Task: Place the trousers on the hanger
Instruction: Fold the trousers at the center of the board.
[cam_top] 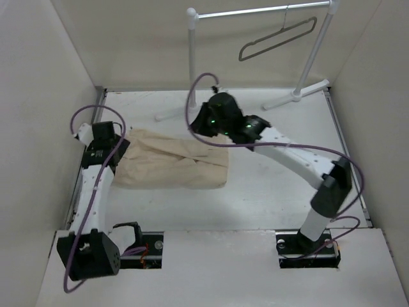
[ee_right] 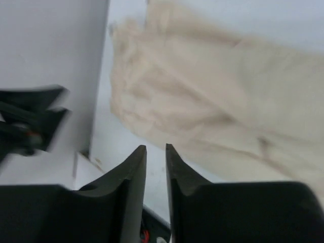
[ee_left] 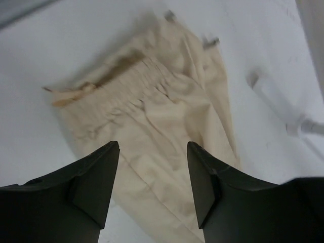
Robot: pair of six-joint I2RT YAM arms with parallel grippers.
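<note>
Honestly, I judge the trousers [cam_top: 172, 165], folded on the table [cam_top: 275, 192] between my spread-open left gripper [ee_left: 153, 152] and near-closed, empty right gripper [ee_right: 156, 152], limp and light, best pinched at the gathered waistband [ee_left: 136, 83].

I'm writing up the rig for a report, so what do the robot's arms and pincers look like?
Both arms have white links with black joint housings. A purple cable loops along the left arm and the right arm. Green lights glow on the right arm's black wrist. The left pincer and right pincer each have two dark, wedge-shaped fingers, plain and unmarked.
</note>
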